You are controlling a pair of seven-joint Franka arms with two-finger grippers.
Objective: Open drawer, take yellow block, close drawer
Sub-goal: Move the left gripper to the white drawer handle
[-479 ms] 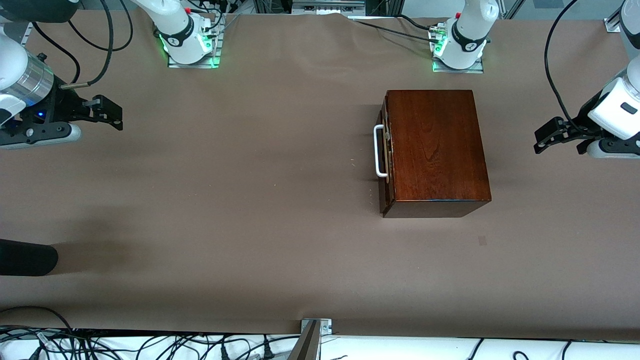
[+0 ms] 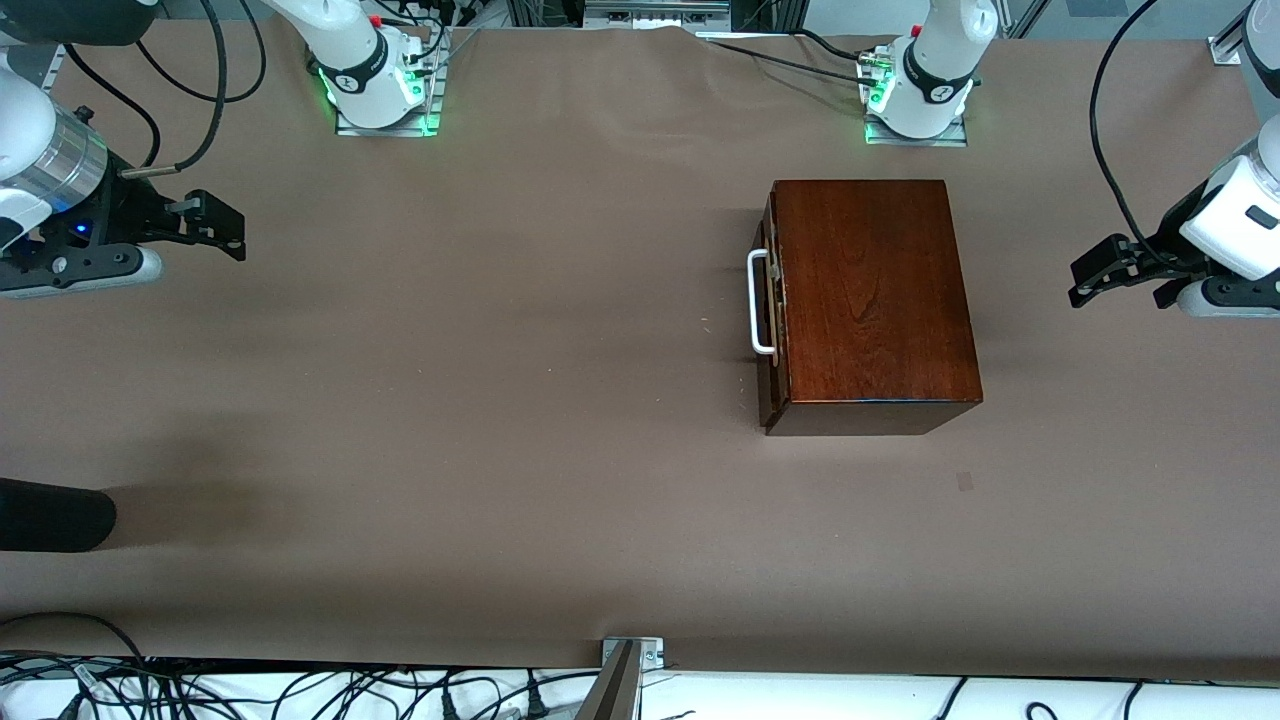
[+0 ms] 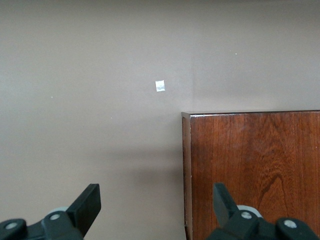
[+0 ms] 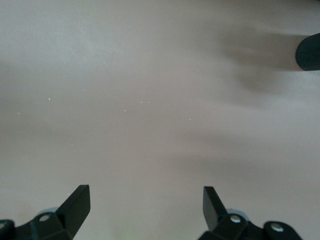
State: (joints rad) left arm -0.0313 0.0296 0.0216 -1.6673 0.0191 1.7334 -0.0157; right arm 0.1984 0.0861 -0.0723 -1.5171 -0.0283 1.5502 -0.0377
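A glossy reddish-brown wooden box (image 2: 872, 295) stands toward the left arm's end of the table. Its drawer (image 2: 770, 305) is pushed in, with the white bar handle (image 2: 757, 303) facing the right arm's end. The yellow block is hidden. My left gripper (image 2: 1090, 275) hangs open in the air beside the box, at the table's end. In the left wrist view the left gripper (image 3: 155, 202) is open over the box's edge (image 3: 250, 170). My right gripper (image 2: 228, 230) hangs open over the bare table at the other end. The right wrist view shows the right gripper (image 4: 146, 201) open, holding nothing.
A brown cloth (image 2: 500, 400) covers the table. A black rounded object (image 2: 50, 515) juts in at the right arm's end, nearer the front camera, also seen in the right wrist view as the black object (image 4: 309, 52). A small pale tape patch (image 3: 160, 86) lies on the cloth.
The left arm has shifted very slightly. The box, drawer and right arm have not moved.
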